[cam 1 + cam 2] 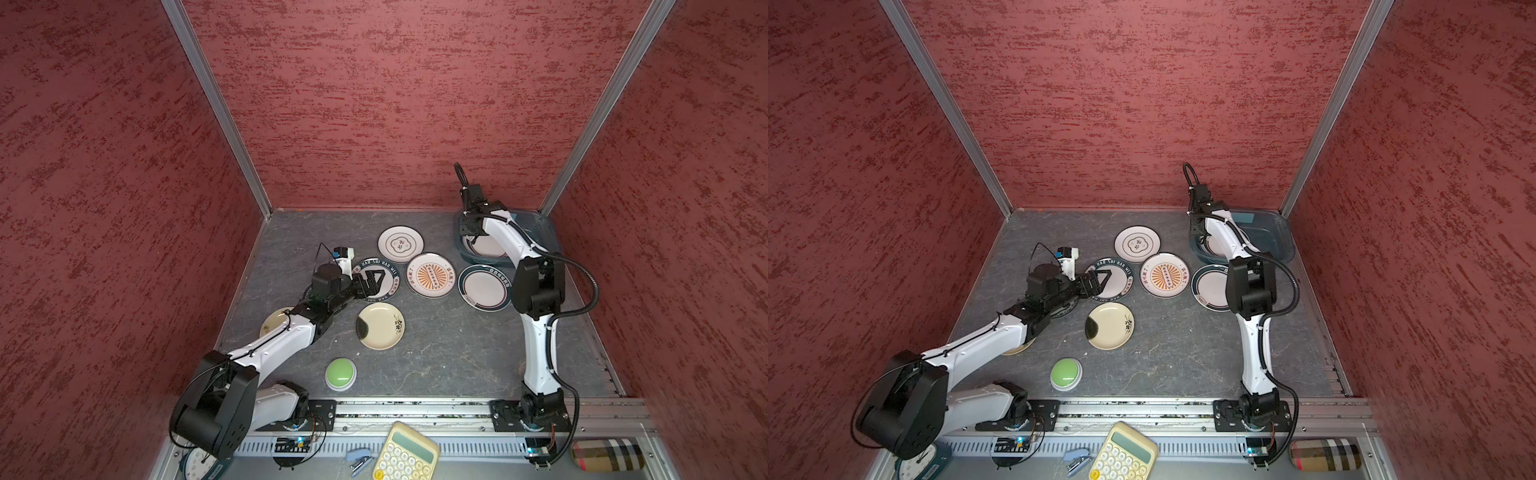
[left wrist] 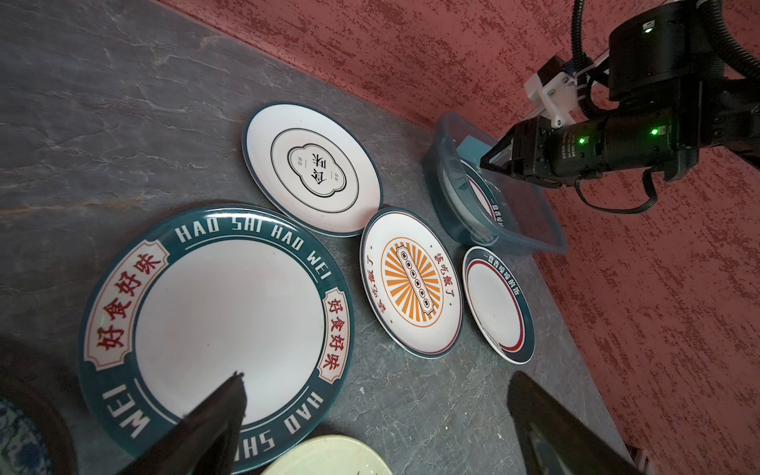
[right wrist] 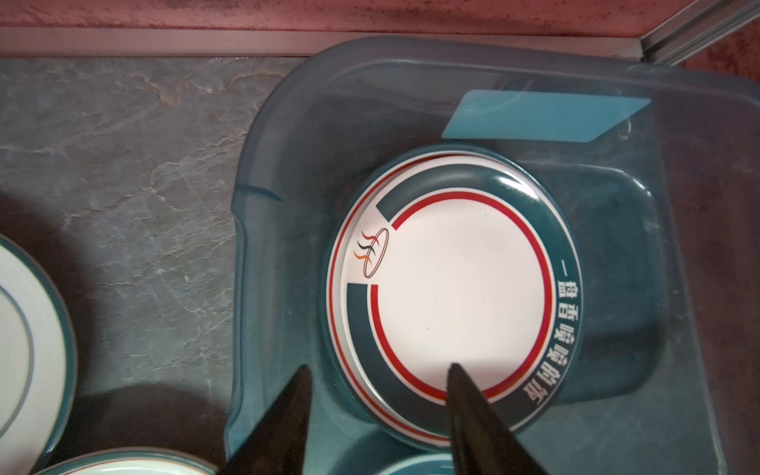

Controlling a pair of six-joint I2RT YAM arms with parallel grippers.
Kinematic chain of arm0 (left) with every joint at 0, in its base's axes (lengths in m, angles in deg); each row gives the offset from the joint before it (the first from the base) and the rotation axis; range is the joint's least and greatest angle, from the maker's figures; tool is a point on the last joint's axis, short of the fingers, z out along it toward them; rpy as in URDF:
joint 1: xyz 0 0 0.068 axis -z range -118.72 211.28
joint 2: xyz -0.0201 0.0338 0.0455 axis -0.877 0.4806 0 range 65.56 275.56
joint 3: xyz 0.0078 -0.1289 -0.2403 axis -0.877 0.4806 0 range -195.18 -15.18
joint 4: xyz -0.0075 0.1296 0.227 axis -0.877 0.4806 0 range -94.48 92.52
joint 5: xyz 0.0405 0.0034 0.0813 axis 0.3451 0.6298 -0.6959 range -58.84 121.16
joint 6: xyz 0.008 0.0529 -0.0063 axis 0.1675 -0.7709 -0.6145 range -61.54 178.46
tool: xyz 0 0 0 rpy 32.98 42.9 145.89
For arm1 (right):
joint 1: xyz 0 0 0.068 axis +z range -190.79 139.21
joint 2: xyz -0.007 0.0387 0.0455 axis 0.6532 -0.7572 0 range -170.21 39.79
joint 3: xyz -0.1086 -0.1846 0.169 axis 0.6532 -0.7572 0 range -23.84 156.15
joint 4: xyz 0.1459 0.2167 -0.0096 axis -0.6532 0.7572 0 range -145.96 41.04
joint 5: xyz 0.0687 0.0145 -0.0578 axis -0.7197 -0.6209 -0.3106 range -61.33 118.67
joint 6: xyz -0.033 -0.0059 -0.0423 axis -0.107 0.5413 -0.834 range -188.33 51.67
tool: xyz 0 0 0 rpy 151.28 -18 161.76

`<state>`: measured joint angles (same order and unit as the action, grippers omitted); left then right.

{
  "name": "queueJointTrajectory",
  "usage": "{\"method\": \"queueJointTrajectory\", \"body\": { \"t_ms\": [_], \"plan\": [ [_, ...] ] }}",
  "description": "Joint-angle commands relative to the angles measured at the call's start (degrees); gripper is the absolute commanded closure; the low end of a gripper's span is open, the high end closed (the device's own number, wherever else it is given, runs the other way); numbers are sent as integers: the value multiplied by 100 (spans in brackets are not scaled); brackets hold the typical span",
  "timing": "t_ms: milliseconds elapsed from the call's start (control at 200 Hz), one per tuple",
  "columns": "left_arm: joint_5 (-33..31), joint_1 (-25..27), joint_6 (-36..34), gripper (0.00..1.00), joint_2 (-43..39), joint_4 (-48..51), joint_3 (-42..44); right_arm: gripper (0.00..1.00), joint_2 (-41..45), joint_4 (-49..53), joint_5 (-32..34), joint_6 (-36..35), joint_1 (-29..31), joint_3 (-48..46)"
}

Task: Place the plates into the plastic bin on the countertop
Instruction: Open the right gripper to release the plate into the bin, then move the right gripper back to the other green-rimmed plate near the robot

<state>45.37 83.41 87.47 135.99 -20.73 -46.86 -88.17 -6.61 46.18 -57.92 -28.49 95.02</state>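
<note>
Beneath the parted right jaws, glossy round green-rimmed plates (image 3: 460,288) lay stacked in the translucent plastic bin (image 3: 279,123); left jaws gaped.

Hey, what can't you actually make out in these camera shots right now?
Count in the plastic bin: the right wrist view shows the top plate and one rim beneath; it hides any further ones.
The cream plate under the left arm: in both top views the arm covers most of it.
The blue patterned plate: cut off by the left wrist view's edge.
The calculator: cut off by the lower edge of both top views.
</note>
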Motion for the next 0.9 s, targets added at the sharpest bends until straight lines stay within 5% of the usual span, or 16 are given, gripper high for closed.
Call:
{"method": "queueJointTrajectory", "body": {
  "t_ms": [0,235,331,686,892],
  "plan": [
    [-26,-16,-103,1,-38,10,30,43,746,89,-288,269,-42,135],
    [-6,-9,-112,1,-65,1,42,37,2142,-53,-646,747,-102,-829],
    [-2,41,-241,1,-74,-151,120,23,2941,-410,-893,971,-149,-1669],
    [-158,281,-445,0,-145,-281,172,5,5736,-1809,-2764,1708,-430,-4921],
    [-117,300,-315,1,-70,-338,170,1,6697,-1972,-2471,2035,-454,-6292]
  ]
}}
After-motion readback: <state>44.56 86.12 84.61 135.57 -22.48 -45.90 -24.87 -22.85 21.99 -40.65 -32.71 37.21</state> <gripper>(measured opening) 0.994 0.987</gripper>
